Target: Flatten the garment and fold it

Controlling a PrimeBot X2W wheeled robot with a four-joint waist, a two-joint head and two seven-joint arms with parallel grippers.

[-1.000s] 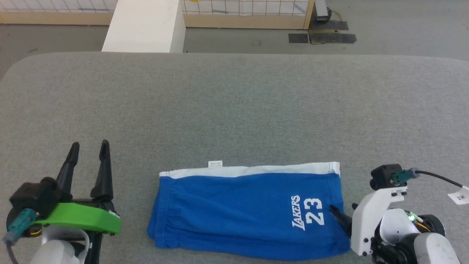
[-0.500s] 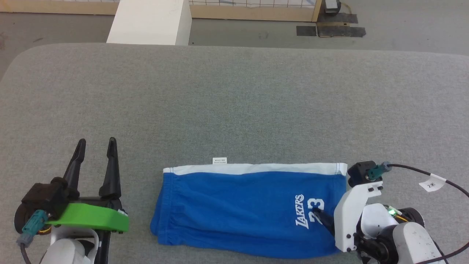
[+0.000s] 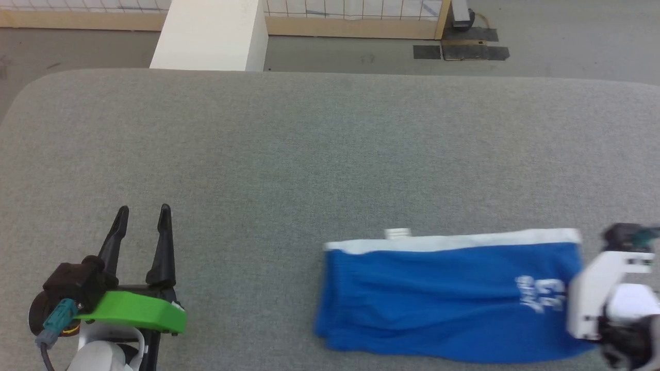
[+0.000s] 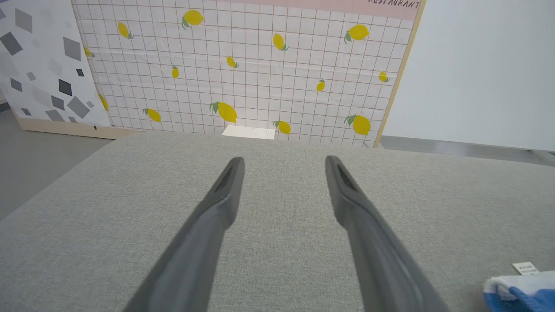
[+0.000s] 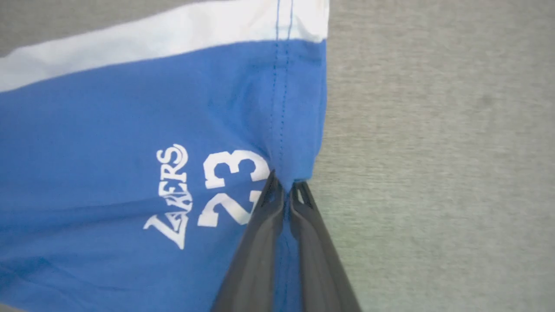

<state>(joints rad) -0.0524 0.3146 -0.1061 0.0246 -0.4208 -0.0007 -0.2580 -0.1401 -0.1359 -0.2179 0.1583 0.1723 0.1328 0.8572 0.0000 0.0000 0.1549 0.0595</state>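
The garment (image 3: 438,299), royal-blue shorts with a white band along the far edge, lies folded flat at the near right of the grey padded table (image 3: 309,154). Its small white tag (image 3: 398,233) pokes out past the band. In the right wrist view my right gripper (image 5: 284,184) is shut on the garment (image 5: 130,130) at its right hem, beside the white "LAKERS 23" print (image 5: 208,190). In the head view the white right wrist (image 3: 598,288) covers that hem. My left gripper (image 3: 144,208) rests open at the near left, well clear of the cloth, with nothing between its fingers (image 4: 225,203).
A white block (image 3: 211,36) stands on the floor beyond the table's far edge. Behind it is a tiled wall panel with lemons (image 4: 243,65). A corner of the garment (image 4: 520,294) shows at the lower right of the left wrist view.
My right gripper has shut on the garment's right hem and dragged the whole garment to the right across the table. The left gripper has stayed open in place.
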